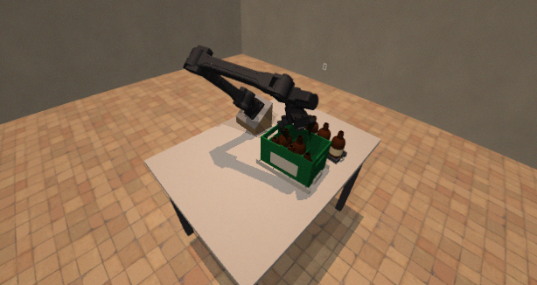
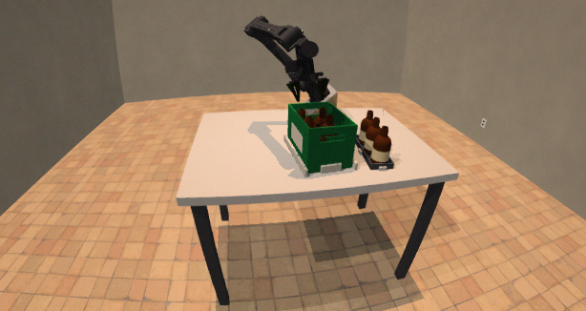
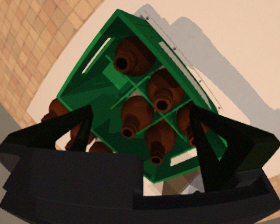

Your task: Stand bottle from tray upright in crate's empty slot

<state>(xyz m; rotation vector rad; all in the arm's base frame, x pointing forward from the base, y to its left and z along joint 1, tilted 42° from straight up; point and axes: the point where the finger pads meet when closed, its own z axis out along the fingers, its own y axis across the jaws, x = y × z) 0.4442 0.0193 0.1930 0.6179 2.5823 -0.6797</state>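
Bottle to be moved: none picked yet, so all three candidates, the near bottle, the middle bottle and the far bottle, stand upright on the dark tray, near to far in the exterior view. The tray lies just beside the green crate, which sits upright. In the crate, the wrist view shows five brown bottles and one open cell, on the side toward the tray row (partly behind a finger, but good enough to call). The gripper hangs over the crate, pointing down into it, fingers spread wide with nothing between them. Done so far: nothing that counts; slot unfilled, no bottle lifted. Left: probably everything, meaning reach across to the tray, grip one bottle, lift it clear of the crate wall, line up, lower it upright, let go. Next move likely calls for a sideways shift to the tray row with the fingers kept high, since a low sweep could knock the crate's necks or nudge the loose crate on the pale table.
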